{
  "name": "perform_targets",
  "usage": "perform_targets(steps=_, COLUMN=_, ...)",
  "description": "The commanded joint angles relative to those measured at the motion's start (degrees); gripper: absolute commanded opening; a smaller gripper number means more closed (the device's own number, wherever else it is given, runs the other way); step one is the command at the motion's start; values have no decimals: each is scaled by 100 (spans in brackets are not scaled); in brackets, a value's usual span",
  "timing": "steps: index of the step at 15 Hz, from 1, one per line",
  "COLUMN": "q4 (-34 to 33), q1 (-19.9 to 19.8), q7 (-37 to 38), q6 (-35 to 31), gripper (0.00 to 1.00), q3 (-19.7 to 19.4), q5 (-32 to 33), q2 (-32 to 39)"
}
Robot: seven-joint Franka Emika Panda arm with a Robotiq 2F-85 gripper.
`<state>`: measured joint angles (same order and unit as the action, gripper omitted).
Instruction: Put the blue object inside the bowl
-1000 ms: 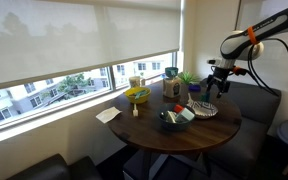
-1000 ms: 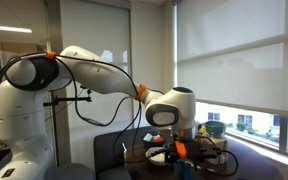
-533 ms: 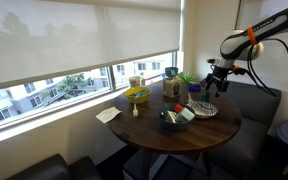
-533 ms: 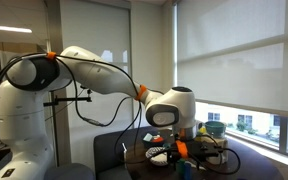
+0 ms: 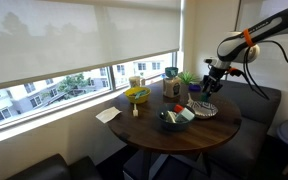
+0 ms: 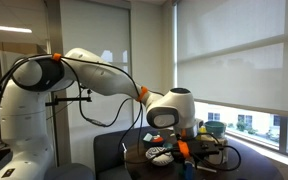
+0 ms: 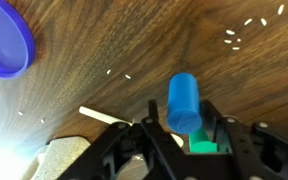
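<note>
The arm (image 6: 24, 110), at the left of an exterior view, has bulky, rounded white links with orange rings (image 6: 52, 56) at the joints. Black cables (image 6: 80, 105) loop beside it. The gripper (image 7: 181, 128) is black and angular.

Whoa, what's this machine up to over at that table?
A robot arm is working over a round wooden table by the window. Its end effector is closing on a small blue cylinder, just above the tabletop near a round plate. The cylinder is not in a bowl yet. A yellow bowl sits on the far side of the table, closer to the window.
</note>
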<state>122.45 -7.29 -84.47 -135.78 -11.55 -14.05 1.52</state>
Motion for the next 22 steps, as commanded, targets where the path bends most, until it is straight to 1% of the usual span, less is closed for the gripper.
perform_targets(steps=1, q4=-137, q1=-98, q7=-302, q6=2, gripper=19, q3=140, q5=-338, q2=92)
perform_targets(steps=2, q4=-130, q1=-110, q7=-366, q6=193, gripper=12, q3=138, q5=-309, q2=38)
perform_targets(steps=3, q4=-109, q1=-121, q7=-406, q6=324, gripper=9, q3=123, q5=-163, q2=-27)
perform_targets(steps=4, q4=-54, q1=-149, q7=-414, q6=621, gripper=9, q3=91, q5=-67, q2=-186)
perform_targets(steps=6, q4=169, q1=-179, q7=-495, q6=959, gripper=9, q3=42, q5=201, q2=-638)
perform_targets(steps=7, q4=351, q1=-190, q7=-444, q6=1048, gripper=9, q3=29, q5=567, q2=-977)
perform_targets(steps=8, q4=449, q1=-202, q7=-335, q6=1108, gripper=9, q3=31, q5=957, q2=-1244)
perform_targets(steps=9, q4=542, q1=-196, q7=-379, q6=1133, gripper=9, q3=44, q5=1207, q2=-1531)
perform_targets(steps=11, q4=590, q1=-62, q7=-794, q6=969, gripper=9, q3=37, q5=1193, q2=-1939)
perform_targets(steps=12, q4=511, q1=59, q7=-842, q6=793, gripper=9, q3=37, q5=987, q2=-2010)
perform_targets(steps=13, q4=408, q1=230, q7=-965, q6=721, gripper=9, q3=-5, q5=623, q2=-2024)
perform_targets(steps=14, q4=288, q1=410, q7=-958, q6=523, gripper=9, q3=-9, q5=358, q2=-1946)
perform_targets(steps=16, q4=91, q1=819, q7=-1208, q6=188, gripper=9, q3=-41, q5=-255, q2=-1776)
perform_targets(steps=18, q4=-82, q1=1228, q7=-1644, q6=-109, gripper=9, q3=-59, q5=-901, q2=-1555)
perform_targets(steps=20, q4=-290, q1=1568, q7=-2211, q6=-200, gripper=9, q3=-76, q5=-1634, q2=-1308)
perform_targets(steps=21, q4=-404, q1=1694, q7=-2524, q6=-105, gripper=9, q3=-69, q5=-2032, q2=-1171)
perform_targets(steps=22, q4=-507, q1=1739, q7=-2895, q6=103, gripper=9, q3=-76, q5=-2398, q2=-1073)
